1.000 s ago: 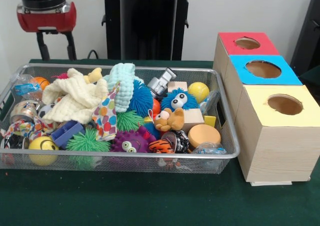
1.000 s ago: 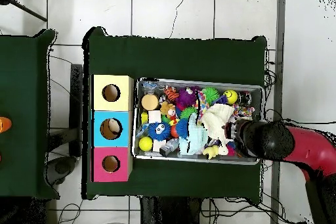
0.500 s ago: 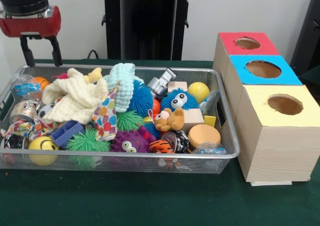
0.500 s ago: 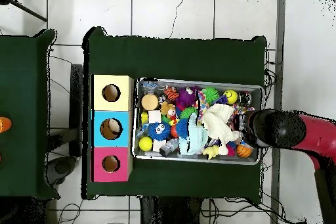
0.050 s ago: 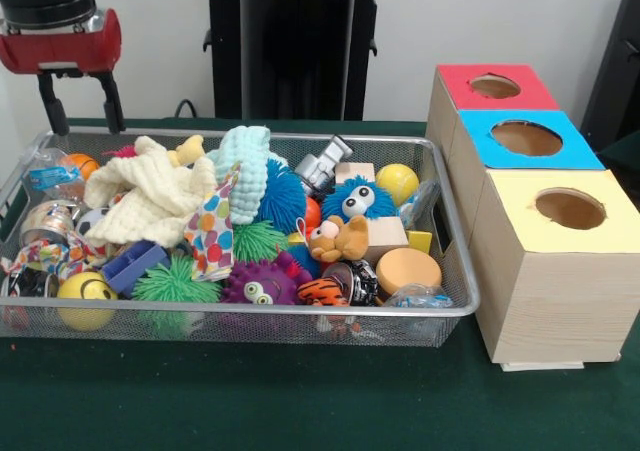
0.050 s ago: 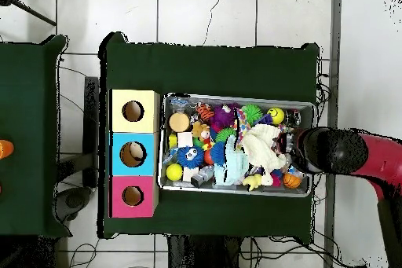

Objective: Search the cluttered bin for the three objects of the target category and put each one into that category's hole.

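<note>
Front view: gripper (image 5: 78, 103) hangs open and empty above the far corner of the wire bin (image 5: 452, 271), clear of the toy pile, likely for scanning; three coloured boxes (image 5: 527, 136) stand beside, holes up. Overhead view: arm (image 6: 345, 152) covers that bin end; target toys unpicked in the clutter, category unclear.

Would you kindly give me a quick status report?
Gripper open, empty, above the bin's end. Bin crammed with toys. Three box holes clear.

Gripper (image 5: 78, 106) hangs at upper left in front view, two black fingers (image 5: 46, 105) pointing straight down, spread apart, nothing between them. Red wrist collar above. Overhead: red-black arm (image 6: 369, 161) enters from right.
</note>
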Robot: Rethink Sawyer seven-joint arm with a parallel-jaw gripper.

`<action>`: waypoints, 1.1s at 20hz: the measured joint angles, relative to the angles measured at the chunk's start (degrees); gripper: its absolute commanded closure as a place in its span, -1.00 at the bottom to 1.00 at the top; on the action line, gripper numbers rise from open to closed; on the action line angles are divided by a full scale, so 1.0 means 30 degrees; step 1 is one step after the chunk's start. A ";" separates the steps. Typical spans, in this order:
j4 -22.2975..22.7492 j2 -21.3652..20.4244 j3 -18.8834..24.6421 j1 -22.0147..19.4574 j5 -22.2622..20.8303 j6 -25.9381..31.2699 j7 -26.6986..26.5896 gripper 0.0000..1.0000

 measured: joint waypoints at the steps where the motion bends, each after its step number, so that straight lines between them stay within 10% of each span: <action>1: 0.0000 0.0002 0.0004 -0.0012 -0.0010 0.0069 0.0000 -1.00; 22: -0.1020 0.0446 0.0186 -0.1092 -0.1337 0.0959 -0.0385 -1.00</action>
